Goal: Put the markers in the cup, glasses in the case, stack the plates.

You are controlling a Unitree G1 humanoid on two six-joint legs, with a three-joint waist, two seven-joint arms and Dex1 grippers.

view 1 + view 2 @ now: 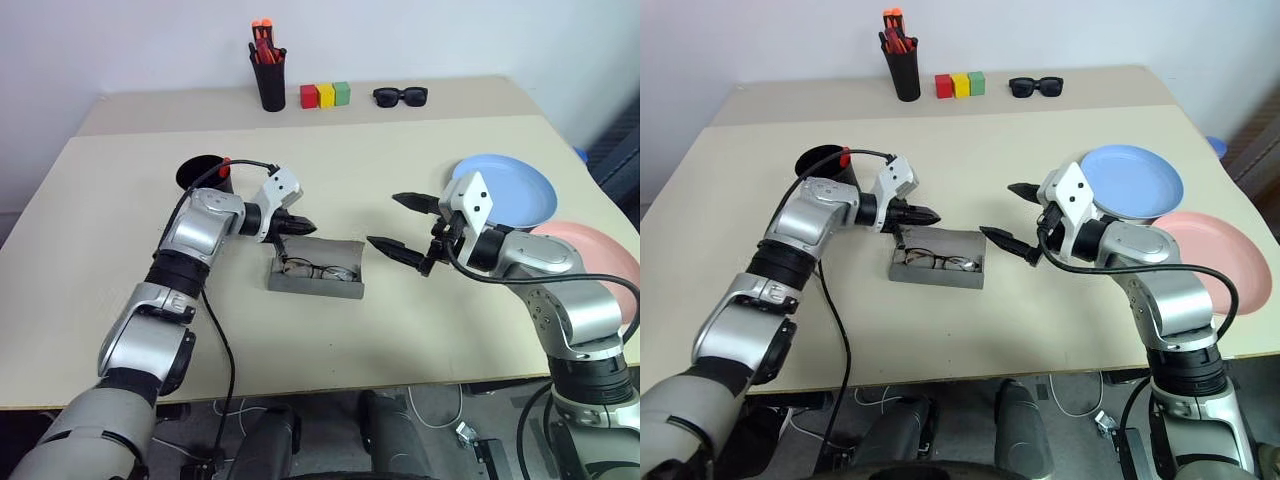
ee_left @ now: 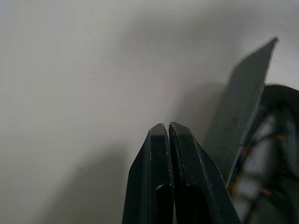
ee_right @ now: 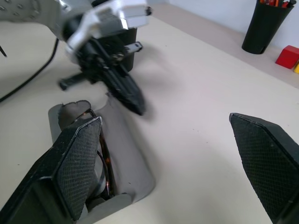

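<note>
Beige table [image 1: 120, 330] against white wall, seen from above.

Left of centre: black cup [image 1: 205, 172] upright, red marker [image 1: 226, 160] tip showing at its rim. Second marker not discernible.

Just right of cup: left gripper [image 1: 308, 226], fingers pressed fully together, nothing between them, tips pointing toward frame centre above upper left edge of grey case [image 1: 340, 288]. Contact with flap cannot be told.

Centre: case lying open, flap raised along far side, wire-rimmed glasses [image 1: 318, 270] resting inside.

Upper centre, along back of table: black pen pot [image 1: 268, 82] with orange-capped pens, then red, yellow and green blocks [image 1: 325, 95], then dark sunglasses [image 1: 400, 96].

Right of centre: right gripper [image 1: 400, 222], fingers spread wide, holding nothing, hanging just right of case, tips toward it.

Right: light blue plate [image 1: 520, 185] flat on table; pink plate [image 1: 605, 260] just lower right of it, near frame edge. Plates side by side, not stacked; rims close, contact unclear.
</note>
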